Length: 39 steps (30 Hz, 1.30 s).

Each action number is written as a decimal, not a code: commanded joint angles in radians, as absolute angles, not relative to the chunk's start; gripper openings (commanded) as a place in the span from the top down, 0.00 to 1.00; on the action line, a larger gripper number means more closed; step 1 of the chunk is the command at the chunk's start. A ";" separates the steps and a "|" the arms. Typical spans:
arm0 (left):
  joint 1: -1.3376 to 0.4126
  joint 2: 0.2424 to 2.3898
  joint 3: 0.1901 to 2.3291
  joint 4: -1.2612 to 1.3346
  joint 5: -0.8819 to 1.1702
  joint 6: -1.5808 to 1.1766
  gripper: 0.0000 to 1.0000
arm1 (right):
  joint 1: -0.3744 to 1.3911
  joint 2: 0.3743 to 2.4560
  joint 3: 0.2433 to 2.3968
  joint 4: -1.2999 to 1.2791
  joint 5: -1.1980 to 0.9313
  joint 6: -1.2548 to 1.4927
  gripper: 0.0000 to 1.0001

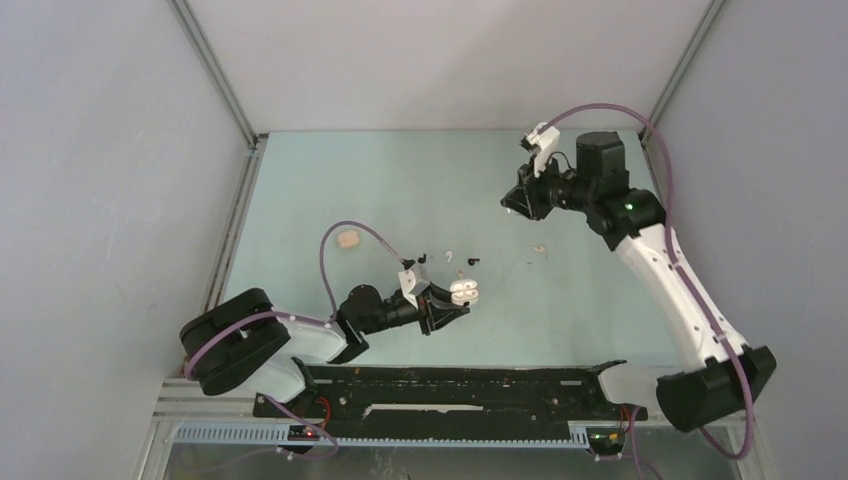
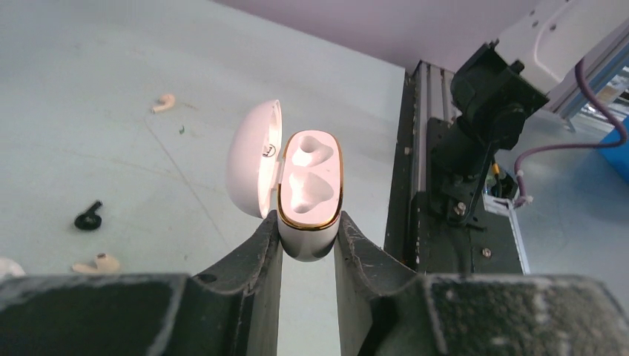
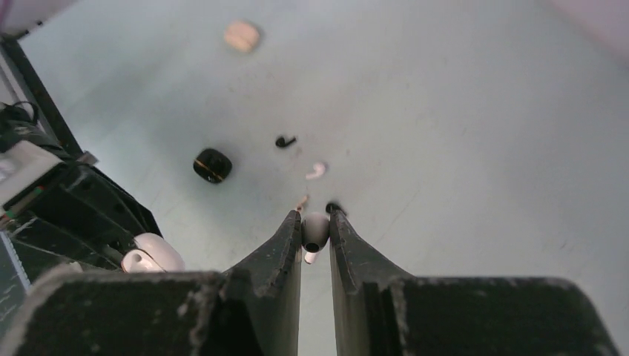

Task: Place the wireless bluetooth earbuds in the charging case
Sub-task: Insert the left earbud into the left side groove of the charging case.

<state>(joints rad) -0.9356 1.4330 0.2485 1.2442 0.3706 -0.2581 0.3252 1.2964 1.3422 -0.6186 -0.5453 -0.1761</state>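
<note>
**Q:** Where is the case?
**A:** At the centre of your left wrist view. Your left gripper (image 2: 308, 226) clamps the white charging case (image 2: 310, 185), which has its lid open to the left.

**Q:** And the earbuds?
**A:** At lower centre, your right gripper (image 3: 315, 221) pinches one white earbud (image 3: 316, 231) between its fingertips. A black earbud (image 3: 284, 141) and a pale earbud (image 3: 317, 170) lie on the table (image 3: 460, 111) above.
</note>
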 commanded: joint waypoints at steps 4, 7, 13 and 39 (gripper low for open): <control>-0.935 1.366 0.380 1.283 0.351 -0.327 1.00 | 0.397 1.156 1.425 -0.512 -0.654 -0.222 1.00; -0.943 1.330 0.447 1.233 0.344 -0.340 1.00 | 0.420 1.145 1.472 -0.539 -0.685 -0.173 1.00; -0.946 1.238 0.541 1.113 0.329 -0.345 1.00 | 0.520 1.034 1.411 -0.438 -0.695 -0.139 1.00; -0.948 1.099 0.616 0.944 0.359 -0.375 1.00 | 0.641 0.873 0.971 0.219 -0.761 -0.041 1.00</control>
